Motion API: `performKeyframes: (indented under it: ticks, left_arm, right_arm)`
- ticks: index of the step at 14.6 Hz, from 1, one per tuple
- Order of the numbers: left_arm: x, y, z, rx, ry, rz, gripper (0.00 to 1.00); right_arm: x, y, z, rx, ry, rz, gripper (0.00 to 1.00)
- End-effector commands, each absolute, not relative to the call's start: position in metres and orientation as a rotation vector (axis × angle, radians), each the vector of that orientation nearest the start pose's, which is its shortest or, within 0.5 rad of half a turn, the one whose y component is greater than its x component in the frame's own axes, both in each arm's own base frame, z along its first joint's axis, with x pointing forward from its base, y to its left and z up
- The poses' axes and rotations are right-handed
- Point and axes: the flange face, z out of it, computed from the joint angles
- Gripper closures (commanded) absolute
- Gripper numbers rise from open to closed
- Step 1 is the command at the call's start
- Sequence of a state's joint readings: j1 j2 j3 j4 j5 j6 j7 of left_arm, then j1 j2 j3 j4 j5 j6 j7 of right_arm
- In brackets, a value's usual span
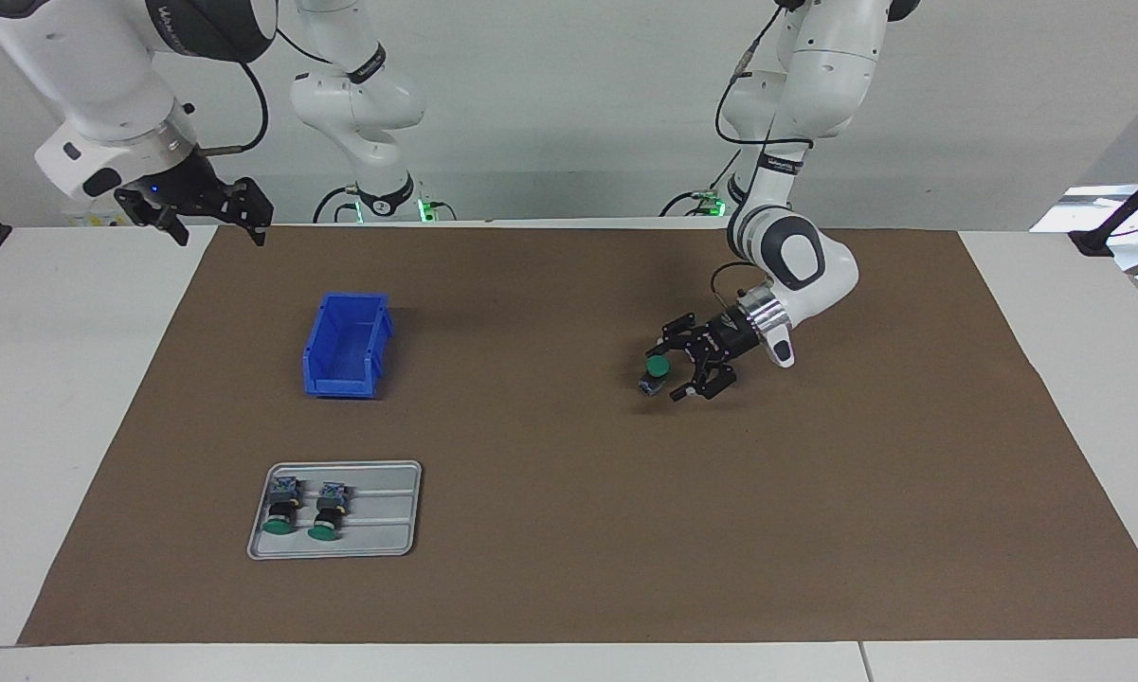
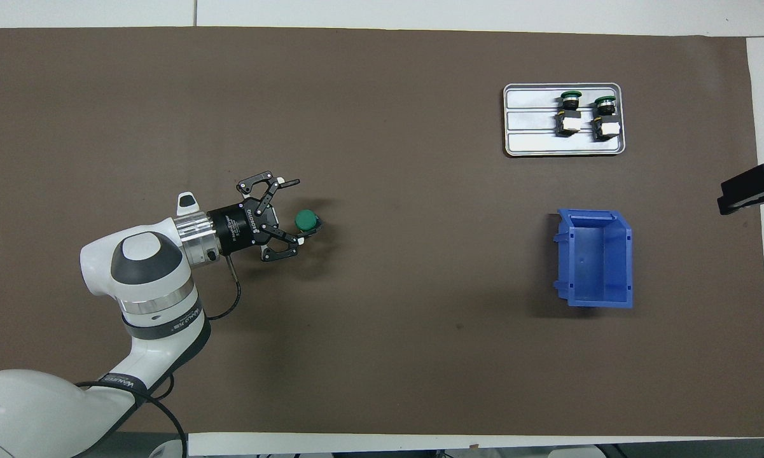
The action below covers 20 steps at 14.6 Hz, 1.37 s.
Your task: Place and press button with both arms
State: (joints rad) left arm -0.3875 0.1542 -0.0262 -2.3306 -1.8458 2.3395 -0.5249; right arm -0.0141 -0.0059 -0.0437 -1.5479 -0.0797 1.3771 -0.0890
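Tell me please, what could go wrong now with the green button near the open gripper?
1. The button stands on its small rear block on the mat, between the open fingers of the left gripper. If the gripper brushes it while withdrawing, it may tip over.
2. A press from the right gripper, now waiting up at its own end of the table, could topple it if off-centre.

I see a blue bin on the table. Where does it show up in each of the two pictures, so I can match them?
Facing view: the blue bin sits in the left half, above the grey tray.
Overhead view: the blue bin sits in the right half, below the grey tray.
Shared landmark: the tray carrying two green-capped buttons, next to the bin in both pictures and farther from the robots.
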Motion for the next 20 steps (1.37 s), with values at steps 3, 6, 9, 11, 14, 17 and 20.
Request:
performKeyframes:
  ticks: [3,6,9,11,14,17,20]
  left_arm:
    - [0.456,-0.235,0.303,1.411,1.571,-0.642,0.0]
    - [0.455,-0.236,0.316,1.5,1.548,-0.561,0.0]
    - [0.459,-0.232,0.323,1.594,1.514,-0.505,0.0]
    - [0.463,-0.229,0.327,1.704,1.459,-0.465,0.0]
    - [0.466,-0.228,0.332,1.788,1.431,-0.446,0.0]
    - [0.47,-0.218,0.353,1.823,1.388,-0.449,0.0]
    - [0.483,-0.208,0.379,1.952,1.384,-0.496,0.0]
  right_arm:
    - [0.523,-0.041,0.624,-3.205,-0.037,0.268,0.01]
    - [0.523,-0.041,0.624,-3.205,-0.037,0.268,0.01]
    - [0.523,-0.04,0.624,-3.206,-0.039,0.268,0.01]
    - [0.523,-0.04,0.624,-3.206,-0.039,0.268,0.01]
    - [0.523,-0.041,0.624,-3.204,-0.037,0.268,0.01]
    - [0.523,-0.041,0.624,-3.205,-0.037,0.268,0.01]
    - [0.523,-0.04,0.624,-3.206,-0.039,0.268,0.01]
